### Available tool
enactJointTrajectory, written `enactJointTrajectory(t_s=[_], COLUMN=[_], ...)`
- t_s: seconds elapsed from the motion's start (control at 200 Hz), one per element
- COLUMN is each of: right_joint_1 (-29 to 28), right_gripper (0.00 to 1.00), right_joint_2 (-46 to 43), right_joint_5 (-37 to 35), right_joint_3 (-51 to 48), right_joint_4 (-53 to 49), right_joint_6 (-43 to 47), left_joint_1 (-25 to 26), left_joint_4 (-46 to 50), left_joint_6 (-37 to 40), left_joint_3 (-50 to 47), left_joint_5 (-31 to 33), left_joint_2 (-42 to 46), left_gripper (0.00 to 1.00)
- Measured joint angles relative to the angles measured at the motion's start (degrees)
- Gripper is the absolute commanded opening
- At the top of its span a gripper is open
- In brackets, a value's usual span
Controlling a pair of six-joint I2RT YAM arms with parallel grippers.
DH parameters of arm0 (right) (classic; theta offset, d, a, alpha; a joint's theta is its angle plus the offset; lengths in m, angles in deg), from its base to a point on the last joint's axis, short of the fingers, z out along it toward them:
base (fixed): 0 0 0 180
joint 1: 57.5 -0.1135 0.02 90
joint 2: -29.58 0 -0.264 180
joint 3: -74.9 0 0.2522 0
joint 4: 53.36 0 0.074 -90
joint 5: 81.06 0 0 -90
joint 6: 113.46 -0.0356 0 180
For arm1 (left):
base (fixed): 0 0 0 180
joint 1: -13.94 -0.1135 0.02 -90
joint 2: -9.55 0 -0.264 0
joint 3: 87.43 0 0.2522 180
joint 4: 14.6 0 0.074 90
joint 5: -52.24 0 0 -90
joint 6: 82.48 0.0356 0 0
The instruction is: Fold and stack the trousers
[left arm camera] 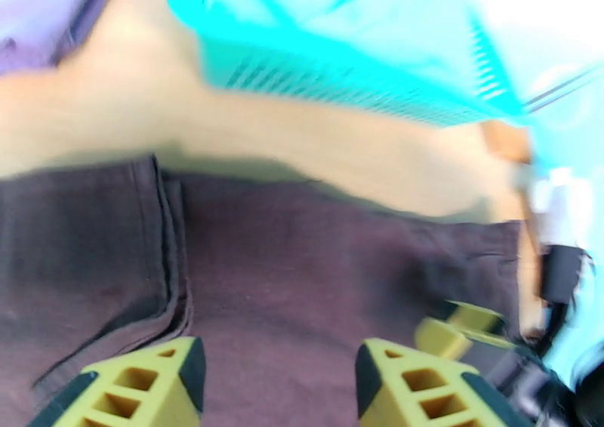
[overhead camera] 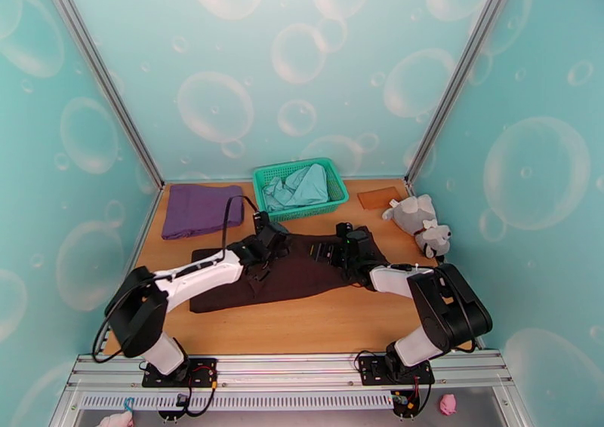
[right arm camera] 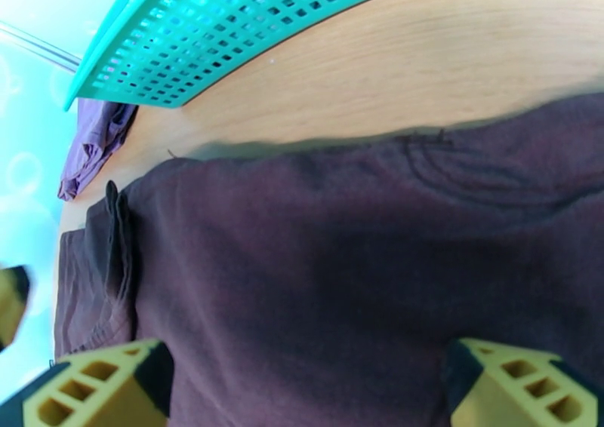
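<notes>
Since the trousers (overhead camera: 298, 276) lie flat across the middle of the table (overhead camera: 325, 321), with layered edges showing, we judge at least 1 fold done. Our left gripper (left arm camera: 279, 360) hangs over the cloth beside a seam, its 2 fingers apart and pinching nothing. Our right gripper (right arm camera: 306, 364) is spread wide above the right end. Both seem placed to take the far edge. Beyond stand the green basket (overhead camera: 302, 210) and the purple cloth (overhead camera: 200, 210).

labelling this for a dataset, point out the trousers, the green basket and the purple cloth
trousers (overhead camera: 302, 276), top external view, its bare middle
green basket (overhead camera: 302, 211), top external view, its near wall
purple cloth (overhead camera: 200, 210), top external view, its middle
</notes>
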Motion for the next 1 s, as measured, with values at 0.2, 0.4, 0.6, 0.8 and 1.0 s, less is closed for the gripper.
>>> enactJointTrajectory(t_s=[0.2,0.4,0.6,0.8,1.0], right_joint_1=[0.0,0.0,0.0,0.0,0.0], right_gripper=[0.99,0.99,0.99,0.99,0.99], right_joint_2=[0.1,0.3,0.4,0.4,0.4], right_joint_5=[0.2,0.4,0.4,0.4,0.4], right_joint_3=[0.0,0.0,0.0,0.0,0.0], right_joint_4=[0.0,0.4,0.5,0.5,0.5], right_joint_6=[0.0,0.0,0.0,0.0,0.0], left_joint_1=[-5.0,-3.7,-3.9,-3.9,-3.3], left_joint_4=[0.2,1.8,-2.0,-6.9,-10.8], left_joint_6=[0.2,-3.7,-6.2,-6.5,-4.7], left_joint_3=[-9.1,-18.9,-24.3,-24.4,-24.4], left_joint_5=[-1.2,-3.3,-7.9,-11.1,-15.2], left_joint_2=[2.5,7.6,9.8,9.0,8.2], left_gripper=[0.61,0.69,0.7,0.7,0.69])
